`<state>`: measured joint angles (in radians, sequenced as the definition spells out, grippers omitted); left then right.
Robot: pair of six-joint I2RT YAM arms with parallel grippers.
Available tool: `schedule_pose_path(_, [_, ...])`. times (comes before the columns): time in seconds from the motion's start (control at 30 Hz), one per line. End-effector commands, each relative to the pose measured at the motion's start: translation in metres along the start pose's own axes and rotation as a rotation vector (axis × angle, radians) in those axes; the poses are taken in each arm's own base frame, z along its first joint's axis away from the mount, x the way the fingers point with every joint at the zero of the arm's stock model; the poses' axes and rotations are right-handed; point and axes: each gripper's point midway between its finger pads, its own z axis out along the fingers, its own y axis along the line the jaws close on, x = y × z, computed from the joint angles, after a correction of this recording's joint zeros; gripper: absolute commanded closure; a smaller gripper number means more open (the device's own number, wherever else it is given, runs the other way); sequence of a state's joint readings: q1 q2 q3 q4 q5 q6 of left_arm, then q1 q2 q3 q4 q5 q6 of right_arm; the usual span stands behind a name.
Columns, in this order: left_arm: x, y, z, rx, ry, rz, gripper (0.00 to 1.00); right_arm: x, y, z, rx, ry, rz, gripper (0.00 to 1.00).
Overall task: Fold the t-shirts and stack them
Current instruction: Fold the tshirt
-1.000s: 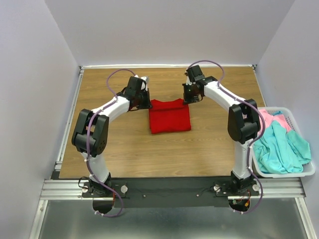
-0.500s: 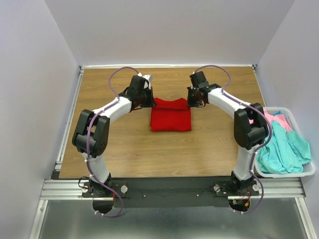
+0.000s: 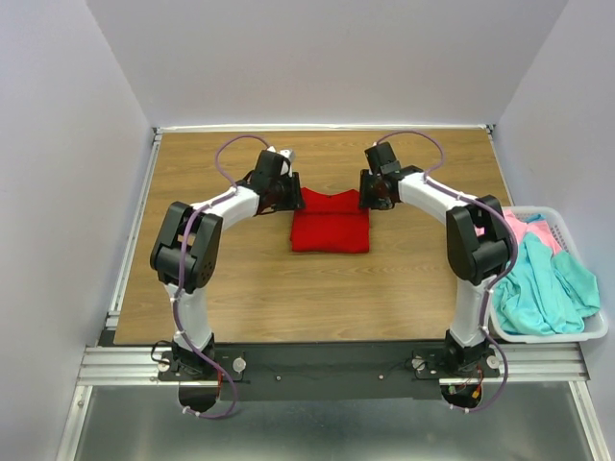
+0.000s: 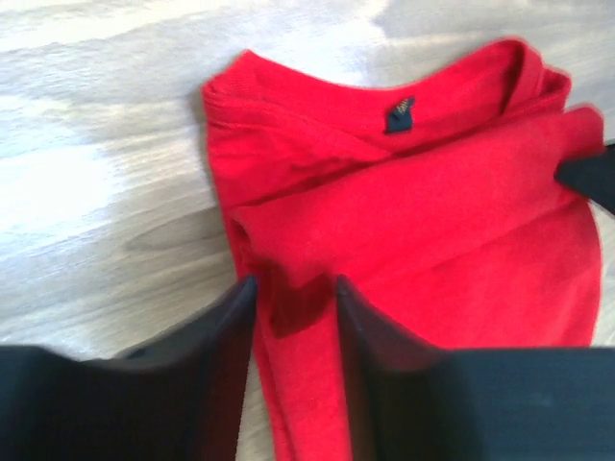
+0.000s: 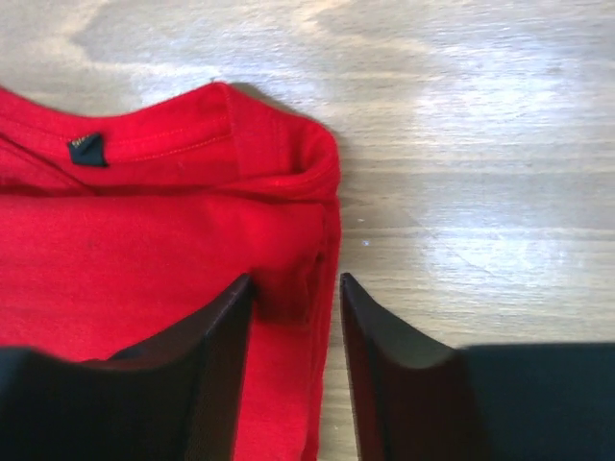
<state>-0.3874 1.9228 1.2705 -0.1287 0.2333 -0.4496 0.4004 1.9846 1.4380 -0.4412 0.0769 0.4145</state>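
Observation:
A bright red t-shirt (image 3: 330,226) lies folded into a rectangle at the middle of the wooden table, its collar at the far edge. My left gripper (image 3: 291,196) sits low at its far left corner and my right gripper (image 3: 370,195) at its far right corner. In the left wrist view the left gripper (image 4: 296,283) is open, its jaws straddling the left edge of the red t-shirt (image 4: 432,211). In the right wrist view the right gripper (image 5: 296,279) is open over the right edge of the red t-shirt (image 5: 144,240). Neither pinches the cloth.
A white laundry basket (image 3: 553,336) stands off the table's right side by the right arm's base, holding a teal t-shirt (image 3: 543,283) and a pink t-shirt (image 3: 524,229). Grey walls close in the left, back and right sides.
Both grippers were shut and now stand open, letting go of the red t-shirt's far corners. The shirt has settled flat, and both arms shifted slightly.

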Motion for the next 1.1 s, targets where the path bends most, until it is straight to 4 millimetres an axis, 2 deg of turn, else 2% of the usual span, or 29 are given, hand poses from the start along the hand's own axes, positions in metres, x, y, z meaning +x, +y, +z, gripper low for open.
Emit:
schedule_pose_path(0.0, [-0.029, 0.000, -0.016, -0.042, -0.091, 0.018, 0.48, -0.028, -0.003, -0.024, -0.005, -0.087, -0.013, 0.47])
schedule_pose_path(0.03, [-0.030, 0.000, -0.022, -0.051, -0.095, 0.017, 0.41, -0.030, 0.000, -0.030, -0.020, -0.097, -0.019, 0.45])
schedule_pose_path(0.07, [-0.037, -0.005, -0.034, -0.051, -0.119, 0.022, 0.41, -0.032, 0.002, -0.044, -0.041, -0.114, -0.034, 0.44])
schedule_pose_path(0.17, [-0.030, -0.004, -0.052, -0.080, -0.128, 0.020, 0.41, -0.032, 0.005, -0.063, -0.086, -0.133, -0.065, 0.44])
schedule_pose_path(0.2, [-0.028, -0.006, -0.065, -0.083, -0.147, 0.023, 0.41, -0.029, 0.009, -0.074, -0.118, -0.138, -0.085, 0.45])
schedule_pose_path(0.27, [-0.022, -0.015, -0.074, -0.069, -0.157, 0.031, 0.47, -0.023, 0.018, -0.081, -0.189, -0.129, -0.104, 0.46])
schedule_pose_path(0.3, [-0.020, -0.030, -0.081, -0.039, -0.169, 0.049, 0.51, -0.018, 0.028, -0.085, -0.253, -0.112, -0.121, 0.48])
schedule_pose_path(0.33, [-0.010, -0.036, -0.080, -0.015, -0.155, 0.056, 0.63, -0.009, 0.030, -0.083, -0.279, -0.092, -0.124, 0.50])
schedule_pose_path(0.37, [-0.005, -0.042, -0.078, 0.005, -0.148, 0.059, 0.70, -0.006, 0.040, -0.083, -0.334, -0.081, -0.130, 0.51])
schedule_pose_path(0.4, [0.006, -0.054, -0.074, 0.037, -0.123, 0.073, 0.71, -0.001, 0.042, -0.078, -0.350, -0.065, -0.128, 0.54])
schedule_pose_path(0.47, [0.016, -0.062, -0.064, 0.056, -0.090, 0.077, 0.73, 0.002, 0.047, -0.071, -0.380, -0.061, -0.124, 0.57])
schedule_pose_path(0.5, [0.026, -0.061, -0.051, 0.050, -0.053, 0.075, 0.74, 0.004, 0.051, -0.069, -0.406, -0.054, -0.122, 0.60])
schedule_pose_path(0.53, [0.027, -0.069, -0.046, 0.068, -0.042, 0.082, 0.80, 0.009, 0.053, -0.061, -0.413, -0.033, -0.119, 0.62])
schedule_pose_path(0.57, [0.031, -0.071, -0.040, 0.073, -0.025, 0.083, 0.80, 0.008, 0.055, -0.058, -0.424, -0.030, -0.119, 0.63])
schedule_pose_path(0.67, [0.036, -0.069, -0.019, 0.062, 0.009, 0.089, 0.80, 0.014, 0.056, -0.046, -0.429, -0.003, -0.132, 0.65])
schedule_pose_path(0.77, [0.030, -0.063, -0.001, 0.027, 0.013, 0.099, 0.80, 0.018, 0.047, -0.028, -0.380, 0.007, -0.132, 0.66])
schedule_pose_path(0.8, [0.033, -0.058, 0.009, 0.012, 0.030, 0.100, 0.80, 0.018, 0.043, -0.019, -0.353, 0.008, -0.129, 0.66])
schedule_pose_path(0.9, [0.009, -0.057, 0.022, -0.004, -0.001, 0.098, 0.80, 0.011, 0.039, -0.002, -0.320, -0.001, -0.131, 0.66])
schedule_pose_path(0.93, [0.010, -0.045, 0.031, -0.025, 0.018, 0.082, 0.80, 0.007, 0.035, 0.003, -0.312, -0.006, -0.125, 0.66])
schedule_pose_path(0.97, [0.002, -0.049, 0.030, -0.016, 0.006, 0.084, 0.80, 0.003, 0.033, 0.007, -0.307, -0.008, -0.119, 0.66])
schedule_pose_path(1.0, [0.000, -0.039, 0.037, -0.031, 0.014, 0.070, 0.80, 0.000, 0.032, 0.010, -0.304, -0.012, -0.111, 0.66])
schedule_pose_path(1.07, [-0.019, -0.039, 0.040, -0.024, -0.018, 0.066, 0.80, -0.014, 0.028, 0.018, -0.295, -0.033, -0.094, 0.66])
